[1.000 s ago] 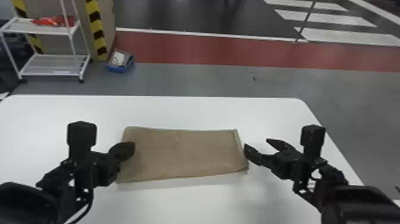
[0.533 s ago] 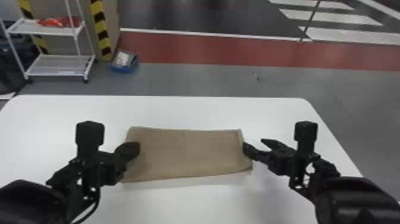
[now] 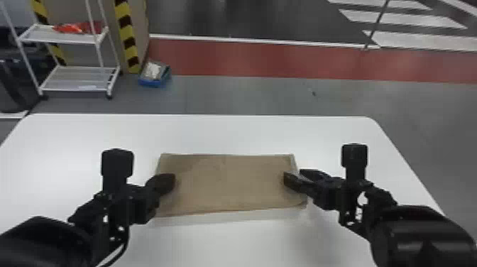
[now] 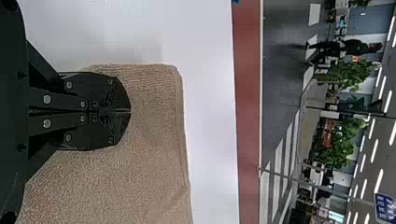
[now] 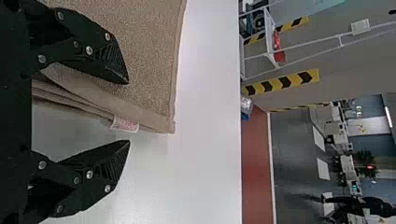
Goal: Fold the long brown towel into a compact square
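The brown towel (image 3: 230, 183) lies folded in a flat rectangle on the white table, its long side running left to right. Over its left end is my left gripper (image 3: 170, 183); in the left wrist view that gripper (image 4: 130, 111) has its fingertips together above the towel (image 4: 144, 172), with no cloth seen pinched. My right gripper (image 3: 292, 174) is at the towel's right edge. In the right wrist view the right gripper (image 5: 128, 112) stands open, one finger over the towel (image 5: 144, 42), the other beyond its layered edge, where a small white tag (image 5: 125, 124) sticks out.
White table (image 3: 227, 133) surface extends behind and in front of the towel. Past the table's far edge stand a white shelf cart (image 3: 76, 80) and a blue box (image 3: 154, 76) on the floor.
Both grippers have shifted slightly inward relative to the towel, the right one now reaching its right edge. The towel keeps its shape.
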